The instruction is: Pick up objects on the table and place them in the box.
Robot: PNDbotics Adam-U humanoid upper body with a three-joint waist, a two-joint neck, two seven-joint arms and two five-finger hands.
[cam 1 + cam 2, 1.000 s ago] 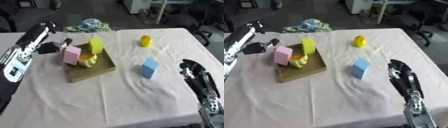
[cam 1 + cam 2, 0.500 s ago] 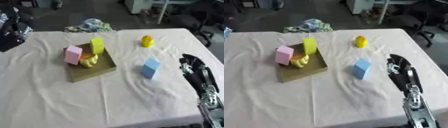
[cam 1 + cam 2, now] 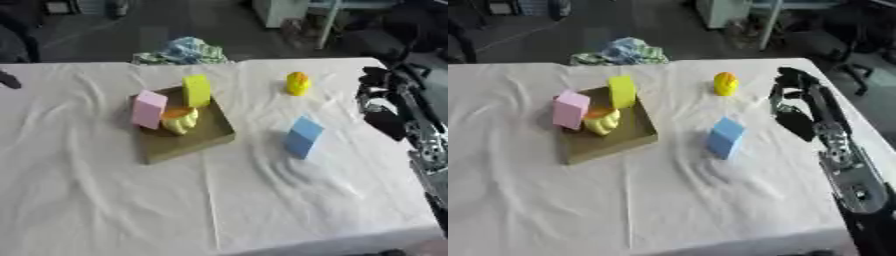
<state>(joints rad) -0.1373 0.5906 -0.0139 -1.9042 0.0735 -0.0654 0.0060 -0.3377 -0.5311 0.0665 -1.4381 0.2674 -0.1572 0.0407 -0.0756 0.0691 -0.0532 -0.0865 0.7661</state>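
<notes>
White tablecloth [image 3: 105, 200] covers the table, nearest part bare. Right hand [image 3: 794, 107] hangs over the right side, holding nothing; fingers look curled downward, and they're apart. Blue block [image 3: 303, 137] stands on the cloth just left of that hand, outside the box. Box [image 3: 188, 142] sits left of centre, holding a pink block [image 3: 148, 109] at its left wall, a yellow-green block [image 3: 196, 90] at the far end, and a rounded yellow-orange thing [image 3: 179, 119] between them, hard to identify. Farther back, a yellow object [image 3: 297, 83] stands on the cloth, well apart from the box. Crumpled cloth bundle [image 3: 186, 51] lies at the far edge. Progress: three items in, blue block and yellow object probably still to go. Left hand isn't visible; a dark tip at the left edge is cut off.
</notes>
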